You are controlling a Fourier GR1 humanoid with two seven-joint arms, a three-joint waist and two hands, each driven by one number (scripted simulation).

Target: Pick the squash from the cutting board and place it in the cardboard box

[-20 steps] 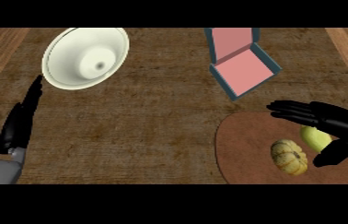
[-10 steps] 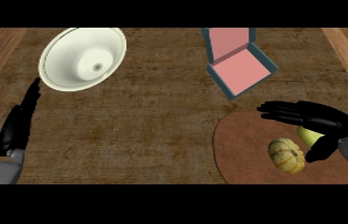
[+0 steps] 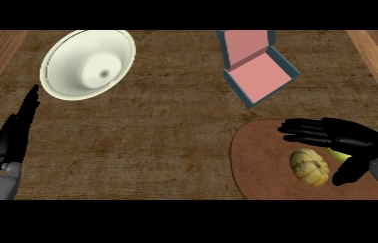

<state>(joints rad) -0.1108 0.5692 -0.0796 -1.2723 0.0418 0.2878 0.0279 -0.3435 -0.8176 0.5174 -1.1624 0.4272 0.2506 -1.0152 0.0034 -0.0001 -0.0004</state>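
Right hand (image 3: 341, 141) spread open over the squash (image 3: 309, 166), not yet holding it.
The squash lies on the round cutting board (image 3: 258, 157) at the counter's (image 3: 162, 132) near right. To grasp well, lower the palm so fingers and thumb straddle its ribbed body, avoiding the green piece (image 3: 337, 154) beside it, then carry to the box (image 3: 258, 77). Left hand (image 3: 16, 137) rests open at the left edge.

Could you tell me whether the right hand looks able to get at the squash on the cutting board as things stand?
Probably yes: the right hand hovers open right by the squash on the cutting board, fingers above, thumb beside it, nothing between them.
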